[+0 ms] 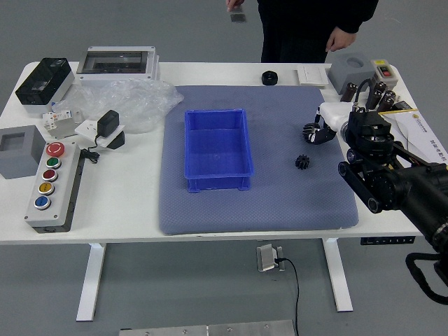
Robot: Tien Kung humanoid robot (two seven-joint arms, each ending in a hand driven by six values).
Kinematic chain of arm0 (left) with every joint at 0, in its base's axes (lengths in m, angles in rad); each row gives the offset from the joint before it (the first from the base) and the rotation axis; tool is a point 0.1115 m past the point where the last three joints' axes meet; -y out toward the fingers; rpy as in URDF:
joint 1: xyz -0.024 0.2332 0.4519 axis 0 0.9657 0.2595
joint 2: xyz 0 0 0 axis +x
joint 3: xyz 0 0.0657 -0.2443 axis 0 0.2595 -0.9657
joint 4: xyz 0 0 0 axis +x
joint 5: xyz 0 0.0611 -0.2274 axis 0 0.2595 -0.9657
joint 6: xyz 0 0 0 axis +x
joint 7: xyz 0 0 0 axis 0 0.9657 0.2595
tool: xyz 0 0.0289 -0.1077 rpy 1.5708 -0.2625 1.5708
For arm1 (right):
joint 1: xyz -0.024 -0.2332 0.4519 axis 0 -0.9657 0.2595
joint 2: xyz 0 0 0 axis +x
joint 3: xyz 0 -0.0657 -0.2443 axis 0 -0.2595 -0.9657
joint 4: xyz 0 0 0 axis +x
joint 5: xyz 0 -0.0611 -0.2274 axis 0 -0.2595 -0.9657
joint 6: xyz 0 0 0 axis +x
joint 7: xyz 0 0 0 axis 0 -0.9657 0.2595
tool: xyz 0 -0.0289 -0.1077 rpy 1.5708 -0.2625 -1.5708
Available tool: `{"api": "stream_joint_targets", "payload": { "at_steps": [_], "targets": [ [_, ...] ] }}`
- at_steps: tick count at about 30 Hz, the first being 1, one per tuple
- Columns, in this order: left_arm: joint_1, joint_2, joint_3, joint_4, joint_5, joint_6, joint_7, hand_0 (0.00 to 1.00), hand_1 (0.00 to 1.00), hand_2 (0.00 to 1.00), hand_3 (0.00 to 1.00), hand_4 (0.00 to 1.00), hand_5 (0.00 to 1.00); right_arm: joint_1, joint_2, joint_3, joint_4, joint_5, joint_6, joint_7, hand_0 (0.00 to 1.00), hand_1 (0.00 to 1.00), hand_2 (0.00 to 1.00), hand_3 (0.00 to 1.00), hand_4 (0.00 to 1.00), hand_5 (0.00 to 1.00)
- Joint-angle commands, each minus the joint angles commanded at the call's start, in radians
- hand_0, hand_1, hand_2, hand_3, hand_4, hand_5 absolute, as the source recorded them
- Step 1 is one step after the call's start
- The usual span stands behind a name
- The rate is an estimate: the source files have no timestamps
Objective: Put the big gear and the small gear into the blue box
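My right hand (323,129) reaches in from the right over the blue mat's right side. At its left end shows the toothed edge of the dark big gear (309,130), partly hidden by the hand; whether it is grasped or only touched is unclear. The black small gear (302,162) lies on the mat just below, apart from the hand. Left of both gears stands the blue box (218,183), with a bare bottom. My left arm is out of view.
A black round part (269,78) lies at the mat's far edge. Left are a button panel (54,185) and plastic wrap (143,101); right are a grey block (351,71) and dark upright tools. A person stands at the far side, one hand holding a flat grey object.
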Motion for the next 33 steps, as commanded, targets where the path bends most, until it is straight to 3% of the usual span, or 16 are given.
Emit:
{"api": "stream_joint_targets", "payload": {
  "at_steps": [33],
  "targets": [
    [0.003, -0.001, -0.003, 0.0, -0.002, 0.001, 0.001, 0.831, 0.792, 0.782, 0.762, 0.67, 0.362, 0.0, -0.022, -0.006, 0.023, 0.004, 0.021, -0.011, 0.496, 0.437, 0.494, 0.551, 0.509, 0.328]
  ]
}}
